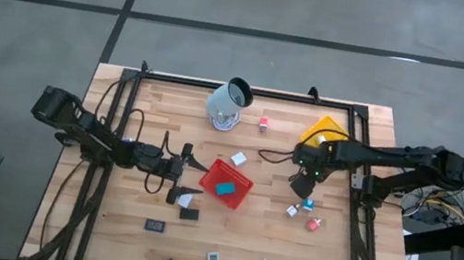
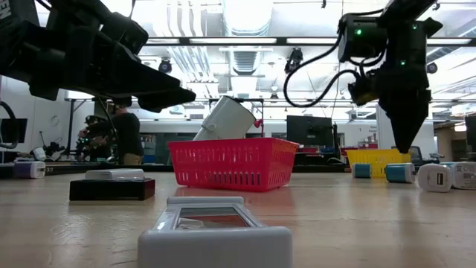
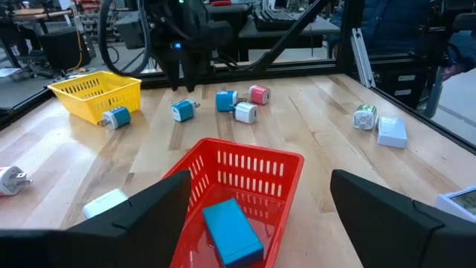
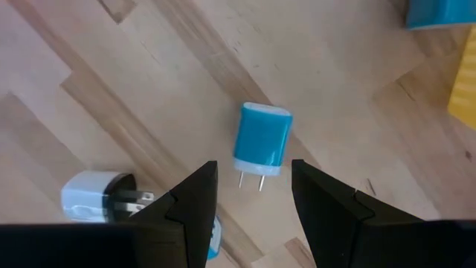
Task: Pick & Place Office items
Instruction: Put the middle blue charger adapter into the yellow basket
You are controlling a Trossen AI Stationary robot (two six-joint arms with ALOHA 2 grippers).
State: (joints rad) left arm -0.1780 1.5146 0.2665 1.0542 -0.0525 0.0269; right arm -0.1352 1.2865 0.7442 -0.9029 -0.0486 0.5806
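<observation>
Nearest the low camera lies a flat grey-white rectangular item (image 2: 214, 227) on the wooden table (image 1: 103, 236); seen from above it sits toward six o'clock. At table centre stands a red mesh tray (image 1: 225, 183) holding a teal block (image 3: 231, 231). From nine o'clock the left gripper (image 1: 183, 176) reaches toward the tray, jaws wide apart and empty. Toward three o'clock the right gripper (image 4: 253, 195) hovers, jaws apart and empty, above a blue plug adapter (image 4: 262, 143) lying flat with its prongs toward the fingers. A yellow mesh tray (image 1: 325, 129) sits at two o'clock, a tipped pale cup (image 1: 228, 103) at twelve. Other small items lie scattered toward five and seven o'clock.
</observation>
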